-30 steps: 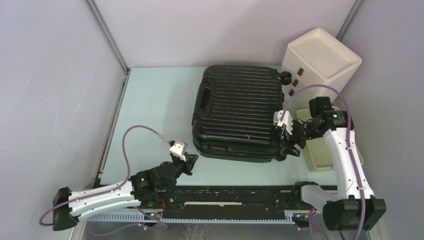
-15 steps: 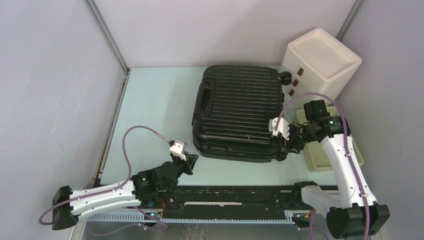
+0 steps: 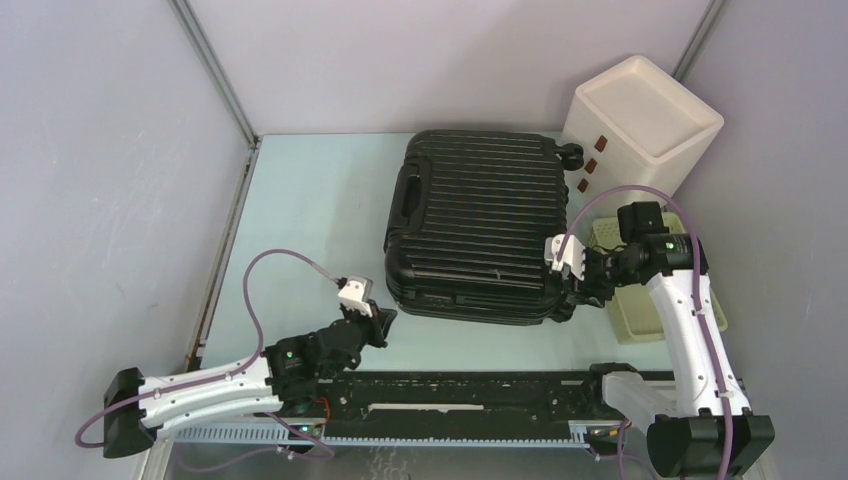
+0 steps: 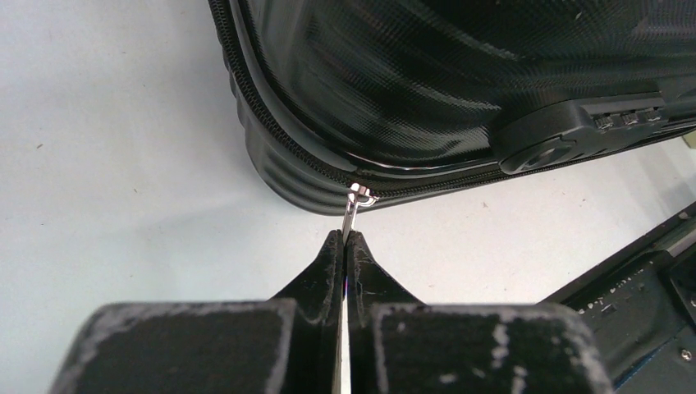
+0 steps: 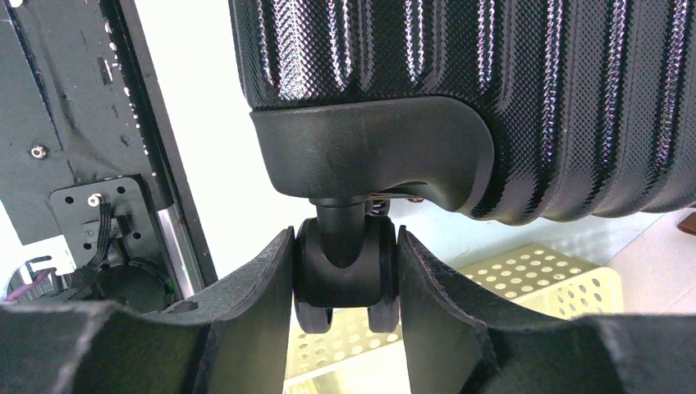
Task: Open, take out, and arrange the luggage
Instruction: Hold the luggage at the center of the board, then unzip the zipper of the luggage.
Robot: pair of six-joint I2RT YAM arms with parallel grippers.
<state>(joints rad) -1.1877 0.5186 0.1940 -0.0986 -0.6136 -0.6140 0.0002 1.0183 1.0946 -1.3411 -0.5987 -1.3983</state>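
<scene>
The suitcase lay flat and shut on the table, towards its right and far side, ribbed shell up. Its ribs ran left to right, and its long axis seemed to lie the same way, though from above it looked almost square. The wheel end pointed right, towards the drawer box and the basket. The handle end pointed left.

The left gripper was clenched on the zip pull at the near left corner, with the pull standing out straight from the closed zip. The right gripper was clamped on the wheel at the near right corner, one finger pressed to each side of it.

From above, the pull was too small to see and the right gripper's fingers covered the near wheel. Both wrist views cut the suitcase off, showing only a corner. The lock on the near side showed in the left wrist view, its dials too small to read. The right arm hid part of the basket.
</scene>
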